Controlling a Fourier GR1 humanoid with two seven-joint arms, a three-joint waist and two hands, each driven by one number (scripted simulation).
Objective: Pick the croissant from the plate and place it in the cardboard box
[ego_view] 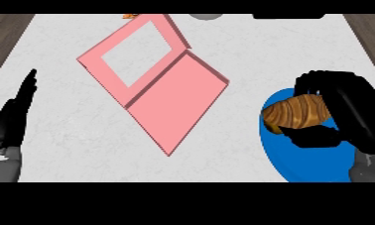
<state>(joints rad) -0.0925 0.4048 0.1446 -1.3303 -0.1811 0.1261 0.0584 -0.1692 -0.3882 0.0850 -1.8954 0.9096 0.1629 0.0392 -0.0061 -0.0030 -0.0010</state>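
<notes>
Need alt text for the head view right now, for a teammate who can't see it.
The right hand curls its fingers around the croissant over the blue plate at right. An open pink box lies mid-counter, lid flat behind it. The left hand rests open at the left edge.

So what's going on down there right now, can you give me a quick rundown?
Right hand curled round croissant, over blue plate. Left hand open, resting at left edge. Pink box open at centre, nothing between it and the plate.
</notes>
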